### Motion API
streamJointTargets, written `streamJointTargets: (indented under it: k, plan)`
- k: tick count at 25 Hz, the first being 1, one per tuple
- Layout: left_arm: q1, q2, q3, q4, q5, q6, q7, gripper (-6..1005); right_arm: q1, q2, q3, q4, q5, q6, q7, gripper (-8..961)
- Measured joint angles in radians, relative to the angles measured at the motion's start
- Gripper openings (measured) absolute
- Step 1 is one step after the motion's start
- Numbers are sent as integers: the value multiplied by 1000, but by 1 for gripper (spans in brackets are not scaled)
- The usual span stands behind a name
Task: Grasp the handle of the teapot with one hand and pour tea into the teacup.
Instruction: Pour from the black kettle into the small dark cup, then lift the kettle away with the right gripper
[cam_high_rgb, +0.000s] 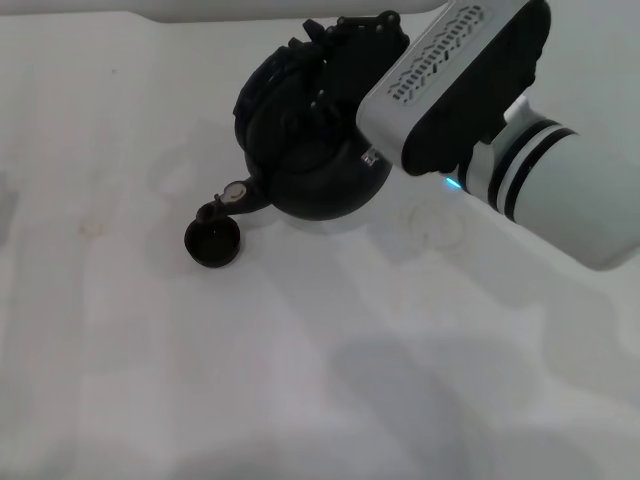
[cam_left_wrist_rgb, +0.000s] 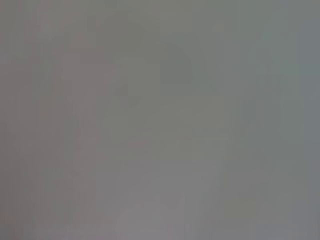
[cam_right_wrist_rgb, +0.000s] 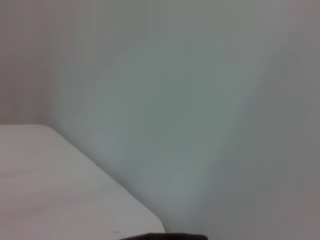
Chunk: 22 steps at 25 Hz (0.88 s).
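On the white table (cam_high_rgb: 300, 380), nearest the robot, the teacup (cam_high_rgb: 212, 242) is sitting low and tiny, likely light and easy to knock aside. Just behind it the teapot (cam_high_rgb: 315, 165) is tilting forward, its silver-capped spout (cam_high_rgb: 225, 203) hanging over the cup's rim, touching it or nearly so; pouring looks to be under way, though no stream is showing. The pot's round black belly appears heavy and rigid, probably cast metal, and would swing if held loosely; the sound hold is the middle of the arched, ribbed handle (cam_high_rgb: 275, 85), where the wrapped texture should resist slipping. Farther back, the right gripper (cam_high_rgb: 345, 55) is sitting at the handle's top and seems to be clamping it, the pot's tilt arguing for a firm closed hold, though the fingers themselves are merging with the dark handle. The left gripper is not appearing in any view; its wrist camera is showing only blank grey.
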Motion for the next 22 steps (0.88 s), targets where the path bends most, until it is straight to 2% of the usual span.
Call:
streamJointTargets:
  k: [13,22]
  plan:
    - [-1,-1,0,0,0,0,0,890,4,0,-6,-15,0,-4,-66,149]
    - [-4,-1,0,0,0,0,0,890,13,0,-22,-41,-50,-54,-79,143]
